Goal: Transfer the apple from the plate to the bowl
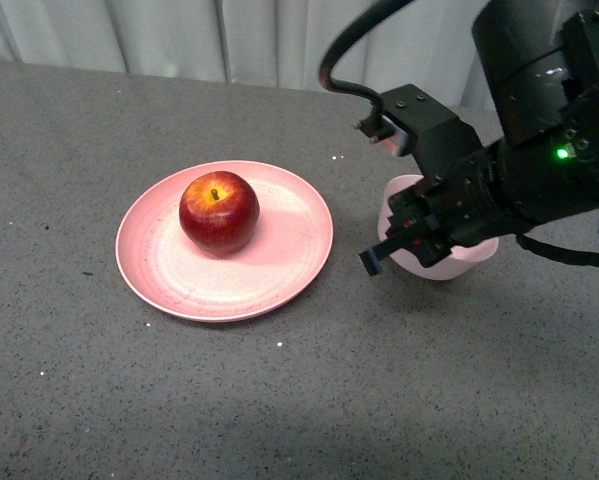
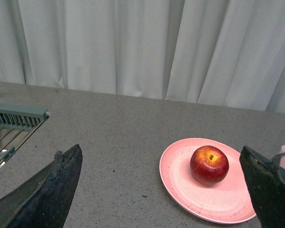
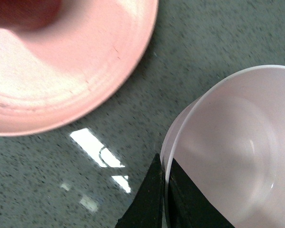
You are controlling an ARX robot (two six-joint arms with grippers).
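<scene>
Glossy dark red apple (image 1: pixel 219 212), yellow-orange on top; right pincer (image 3: pixel 164 171) tight on bowl (image 3: pixel 237 142) rim, left pincer (image 2: pixel 160 153) apart

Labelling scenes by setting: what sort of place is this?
Likely a staged kitchen counter: a grey speckled countertop, what looks like a dish rack at its edge, white curtains behind.

The right arm (image 1: pixel 539 170), filling the upper right of the front view, is matte black: a bulky rounded housing behind a boxy block dotted with small screws. A green light glows on its side. A thick black cable (image 1: pixel 331 60) loops over the top edge, and a thinner one trails at the right edge. The right gripper (image 1: pixel 399 250) is black with small red marks. The left gripper (image 2: pixel 160 149) has dark, rough, wedge-shaped fingers (image 2: pixel 56 190) with worn faces.
</scene>
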